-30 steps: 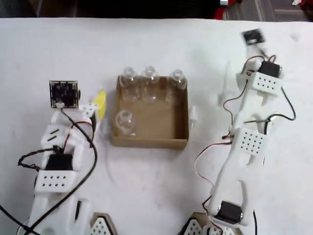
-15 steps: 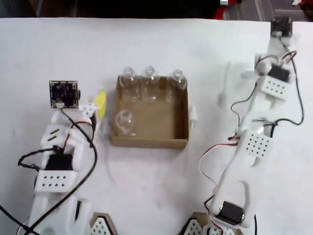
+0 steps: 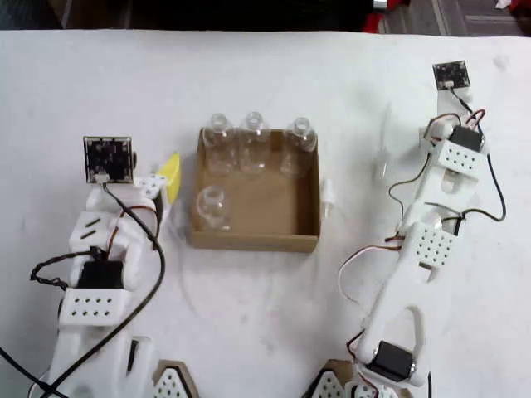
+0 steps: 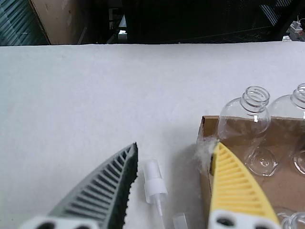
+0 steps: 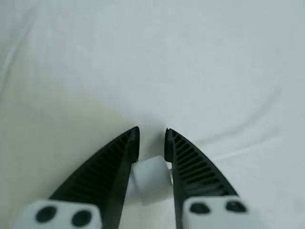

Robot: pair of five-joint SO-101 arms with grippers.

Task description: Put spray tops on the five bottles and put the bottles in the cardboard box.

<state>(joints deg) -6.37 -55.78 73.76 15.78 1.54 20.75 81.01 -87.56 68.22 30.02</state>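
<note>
Progress: I judge it part done. Four bottles [image 3: 253, 141] stand in the cardboard box [image 3: 253, 242], necks bare, tops not yet fitted.
Left gripper [image 4: 176, 145]: released, astride a loose spray top [image 4: 153, 177] beside the box.
Box contents: one bottle near, three along the far wall.
Right gripper [image 5: 151, 136]: far off, clenched on a small white piece [image 5: 152, 181].

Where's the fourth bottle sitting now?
In the high view, the fourth bottle sits in the near-left corner of the cardboard box, in front of the three bottles along the far wall.
</note>
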